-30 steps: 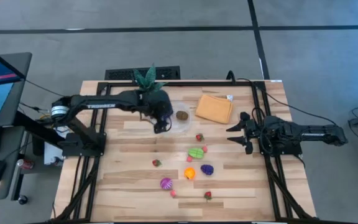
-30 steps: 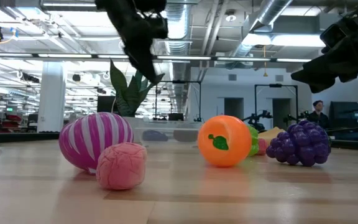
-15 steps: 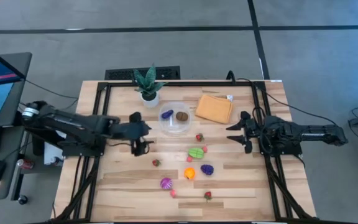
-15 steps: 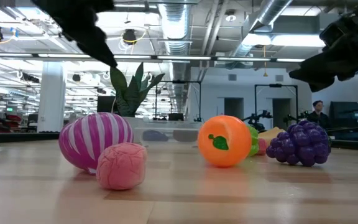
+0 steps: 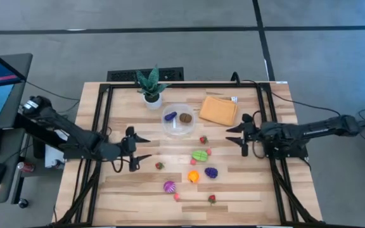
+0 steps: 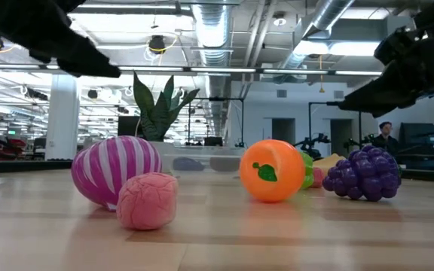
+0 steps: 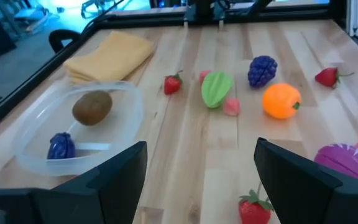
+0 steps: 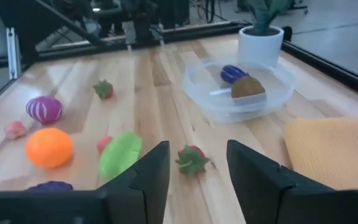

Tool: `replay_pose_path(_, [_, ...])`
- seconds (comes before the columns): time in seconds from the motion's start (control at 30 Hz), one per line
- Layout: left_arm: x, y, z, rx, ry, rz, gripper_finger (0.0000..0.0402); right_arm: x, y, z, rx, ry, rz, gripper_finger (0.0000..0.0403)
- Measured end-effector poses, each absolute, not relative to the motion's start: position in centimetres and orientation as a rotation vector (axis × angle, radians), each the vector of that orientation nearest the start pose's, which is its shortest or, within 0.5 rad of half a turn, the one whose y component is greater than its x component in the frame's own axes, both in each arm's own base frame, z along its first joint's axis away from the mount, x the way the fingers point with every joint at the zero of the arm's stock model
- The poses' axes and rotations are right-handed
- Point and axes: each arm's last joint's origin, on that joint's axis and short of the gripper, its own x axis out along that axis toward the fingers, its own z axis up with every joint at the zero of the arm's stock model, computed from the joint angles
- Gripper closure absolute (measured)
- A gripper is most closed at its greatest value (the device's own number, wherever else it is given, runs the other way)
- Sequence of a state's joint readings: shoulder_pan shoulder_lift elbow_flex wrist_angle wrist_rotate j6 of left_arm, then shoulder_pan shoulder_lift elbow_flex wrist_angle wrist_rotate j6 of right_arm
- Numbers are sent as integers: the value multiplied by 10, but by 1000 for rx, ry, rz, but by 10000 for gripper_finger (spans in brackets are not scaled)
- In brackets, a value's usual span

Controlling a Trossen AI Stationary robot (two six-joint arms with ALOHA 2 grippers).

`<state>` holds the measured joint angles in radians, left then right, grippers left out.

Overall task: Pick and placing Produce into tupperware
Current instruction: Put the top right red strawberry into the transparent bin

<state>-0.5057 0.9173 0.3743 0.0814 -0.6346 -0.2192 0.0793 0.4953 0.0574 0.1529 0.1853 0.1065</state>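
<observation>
Both grippers have their jaws spread and hold nothing. The left gripper [image 5: 137,147] hovers over the table's left side; the right gripper [image 5: 236,134] hovers at the right, near a strawberry [image 5: 203,139]. The clear tub [image 5: 178,120], beside the plant [image 5: 150,83] and orange cloth [image 5: 218,109], holds a purple piece [image 5: 170,116] and a brown kiwi [image 5: 185,117]. The other produce [image 5: 199,155] lies scattered at mid-table.

Potted plant [image 5: 150,84] and folded orange cloth [image 5: 218,110] (both at the table's [image 5: 246,183] far edge)
</observation>
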Motion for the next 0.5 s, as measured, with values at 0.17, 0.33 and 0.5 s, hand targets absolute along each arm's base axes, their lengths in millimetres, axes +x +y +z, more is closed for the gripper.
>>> replay_pose_path(0.17, [162,-78,189,41,346,165,115,141,6,158,59,329,-120,236])
replay_pose_path(0.33, [154,-81,178,34,325,160,115,162,7,168,37,403,-146,237])
replay_pose_path(0.5, [148,-84,170,19,301,154,115,192,3,169,-14,529,-174,225])
